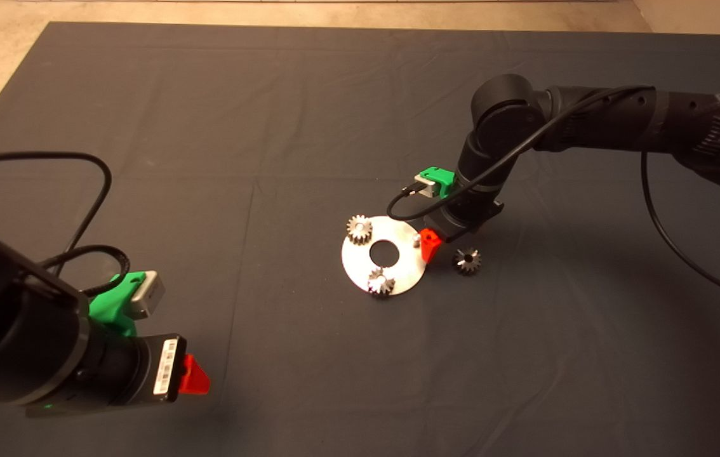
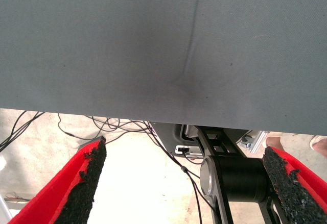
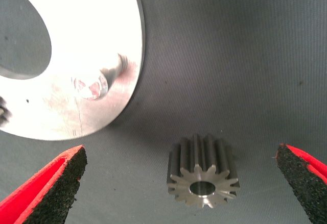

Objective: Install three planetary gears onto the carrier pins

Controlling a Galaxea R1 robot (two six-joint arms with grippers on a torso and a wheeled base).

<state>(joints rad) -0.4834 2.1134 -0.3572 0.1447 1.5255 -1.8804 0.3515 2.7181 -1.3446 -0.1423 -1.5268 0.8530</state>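
Currently two planetary gears (image 1: 359, 228) sit on pins, one lies loose; both grippers (image 3: 181, 183) gape.

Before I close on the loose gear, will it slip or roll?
The gear looks metal, so probably rigid and heavy for its size. It lies flat on the mat, so rolling seems unlikely. Its teeth may slip against the pads.

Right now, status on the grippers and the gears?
Right gripper open over the loose small toothed metal gear beside the shiny silver disc. Two gears on pins, one pin bare. Left gripper open, parked lower left. Nothing blocking.
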